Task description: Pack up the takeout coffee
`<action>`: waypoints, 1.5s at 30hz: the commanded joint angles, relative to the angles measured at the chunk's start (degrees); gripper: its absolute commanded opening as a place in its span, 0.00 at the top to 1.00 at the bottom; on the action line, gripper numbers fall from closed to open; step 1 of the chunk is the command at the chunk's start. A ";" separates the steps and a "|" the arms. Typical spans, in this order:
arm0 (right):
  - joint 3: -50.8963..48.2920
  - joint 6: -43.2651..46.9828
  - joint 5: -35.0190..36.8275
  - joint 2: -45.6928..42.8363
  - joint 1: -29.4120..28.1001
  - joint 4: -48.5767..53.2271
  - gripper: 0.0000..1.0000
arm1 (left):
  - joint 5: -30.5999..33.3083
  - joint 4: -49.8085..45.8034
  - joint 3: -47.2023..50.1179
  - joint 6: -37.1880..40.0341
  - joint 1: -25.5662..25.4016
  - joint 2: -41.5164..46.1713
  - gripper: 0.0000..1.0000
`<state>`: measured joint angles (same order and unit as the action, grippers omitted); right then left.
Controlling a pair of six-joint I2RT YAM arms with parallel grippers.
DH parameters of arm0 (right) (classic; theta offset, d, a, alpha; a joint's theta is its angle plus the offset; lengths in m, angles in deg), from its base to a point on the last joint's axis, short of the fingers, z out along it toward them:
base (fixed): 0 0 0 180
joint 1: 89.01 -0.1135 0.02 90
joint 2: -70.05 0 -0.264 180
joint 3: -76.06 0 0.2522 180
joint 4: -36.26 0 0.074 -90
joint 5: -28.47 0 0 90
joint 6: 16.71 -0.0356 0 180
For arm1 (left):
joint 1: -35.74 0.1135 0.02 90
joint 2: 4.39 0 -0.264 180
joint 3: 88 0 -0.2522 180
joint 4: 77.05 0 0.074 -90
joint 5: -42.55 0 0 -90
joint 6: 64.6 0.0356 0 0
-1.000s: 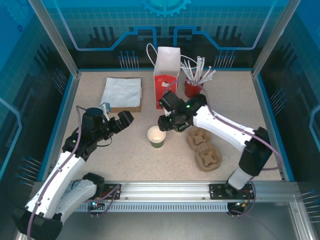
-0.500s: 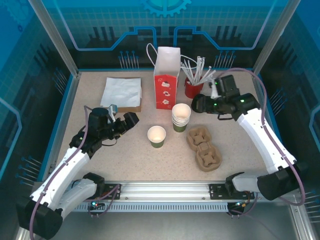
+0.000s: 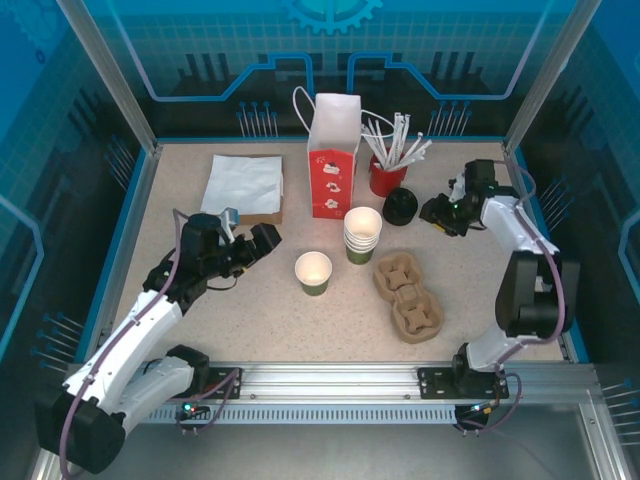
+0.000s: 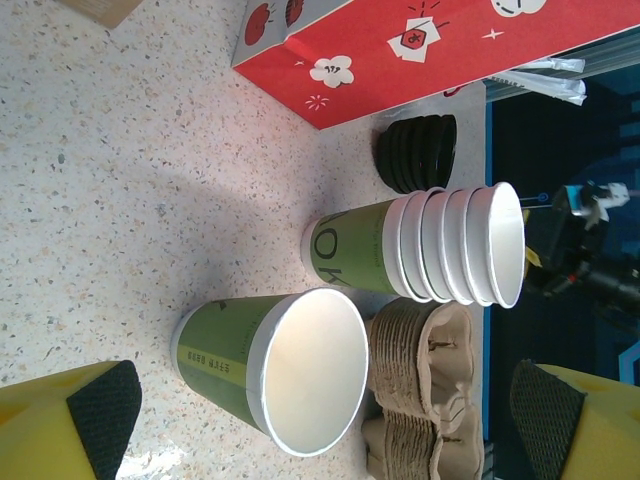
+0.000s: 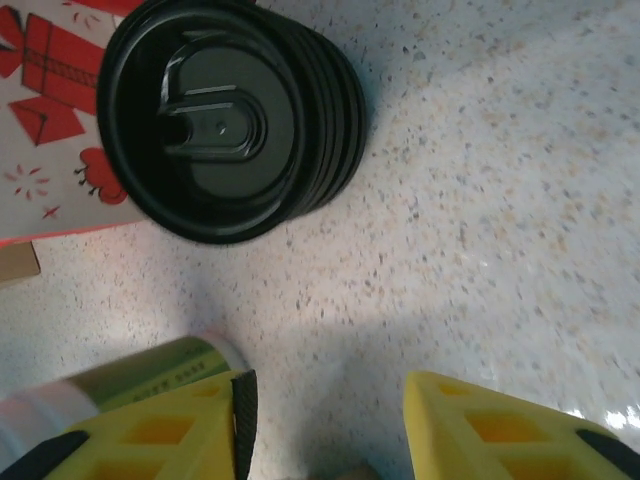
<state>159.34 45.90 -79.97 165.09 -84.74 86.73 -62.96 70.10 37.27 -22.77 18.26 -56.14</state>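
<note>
The takeout coffee [image 3: 313, 273] stands upright and uncovered on the tabletop [image 3: 250, 310], near the stack of cups [image 3: 362, 235]; the left gripper [image 3: 262, 243] gapes wide and empty a little to its left; the right gripper [image 3: 434, 213], partly spread and holding nothing, hangs beside the black lids [image 3: 400, 206].

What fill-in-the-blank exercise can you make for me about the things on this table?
1. The single paper cup stands upright, and inside it is ___.
2. The stack of black lids lies near a paper bag whose colour is ___.
3. The left gripper has its jaws ___.
4. The brown carrier holds ___ cups.

Missing words: empty; red; open; no.
</note>
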 commanded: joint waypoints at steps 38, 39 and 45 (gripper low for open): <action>19.88 4.30 -2.39 22.14 -1.64 0.19 0.76 | 1.17 -0.77 -1.66 -0.75 -2.12 -1.52 0.01; 19.87 4.44 -2.38 22.07 -1.73 0.34 0.78 | 1.25 -0.85 -1.67 -0.71 -2.12 -1.52 0.01; 19.61 4.88 -2.04 21.40 -1.72 0.73 0.81 | 1.43 -1.19 -1.85 -0.36 -2.12 -1.27 0.01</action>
<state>177.61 49.63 -82.55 187.34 -85.74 85.75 -62.26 69.99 37.23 -22.74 16.71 -57.38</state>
